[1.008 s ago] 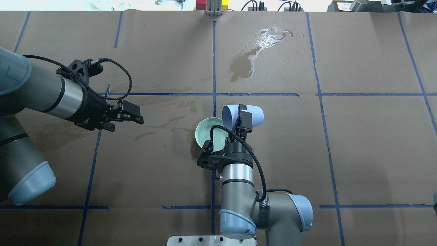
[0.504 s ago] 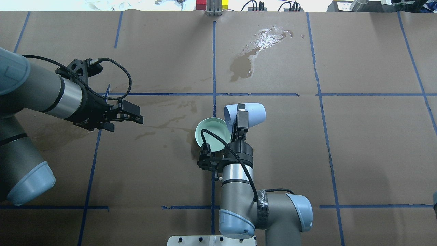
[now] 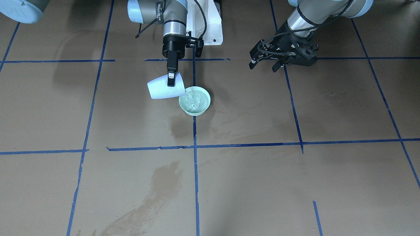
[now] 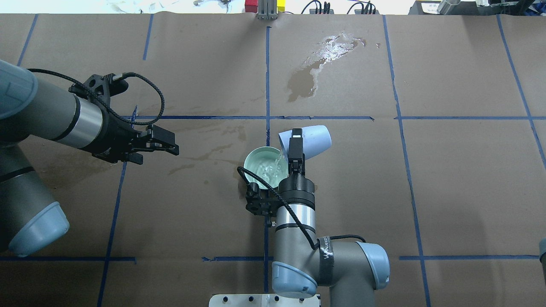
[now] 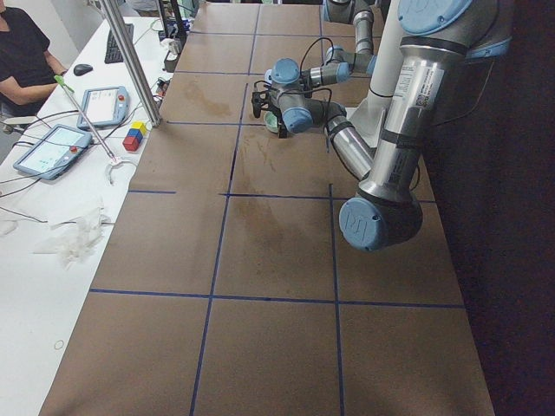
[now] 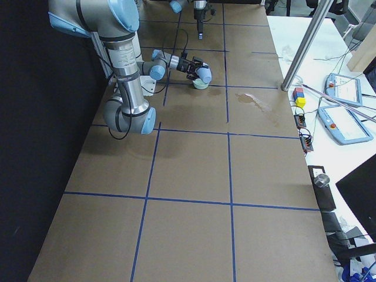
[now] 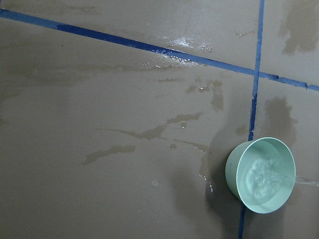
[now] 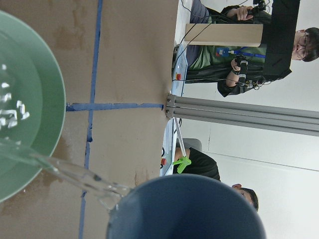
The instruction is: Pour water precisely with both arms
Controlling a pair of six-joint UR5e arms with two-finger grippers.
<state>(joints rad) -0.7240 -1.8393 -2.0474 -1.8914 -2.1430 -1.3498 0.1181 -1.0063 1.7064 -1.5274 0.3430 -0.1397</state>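
My right gripper (image 4: 295, 147) is shut on a pale blue cup (image 4: 315, 137) and holds it tipped on its side, mouth over a mint green bowl (image 4: 249, 158). Clear water (image 4: 270, 171) runs from the cup's lip into the bowl and ripples there. The front view shows the cup (image 3: 160, 89), the right gripper (image 3: 170, 80), the bowl (image 3: 194, 113) and the water (image 3: 194, 100). The right wrist view shows the stream (image 8: 75, 175) leaving the cup (image 8: 189, 211). My left gripper (image 4: 160, 154) is open and empty, hovering well to the left of the bowl (image 7: 233, 172); it also shows in the front view (image 3: 262, 67).
A glossy puddle (image 4: 335, 47) and a dark stain (image 4: 302, 84) lie at the far middle of the brown paper. Fainter stains (image 4: 213, 151) lie left of the bowl. Coloured blocks (image 4: 251, 6) sit at the back edge. Operators and tablets (image 5: 54, 146) are beyond the far edge.
My right wrist has rolled and tipped the blue cup further toward the bowl. Water now runs into the bowl. The left arm has not moved.
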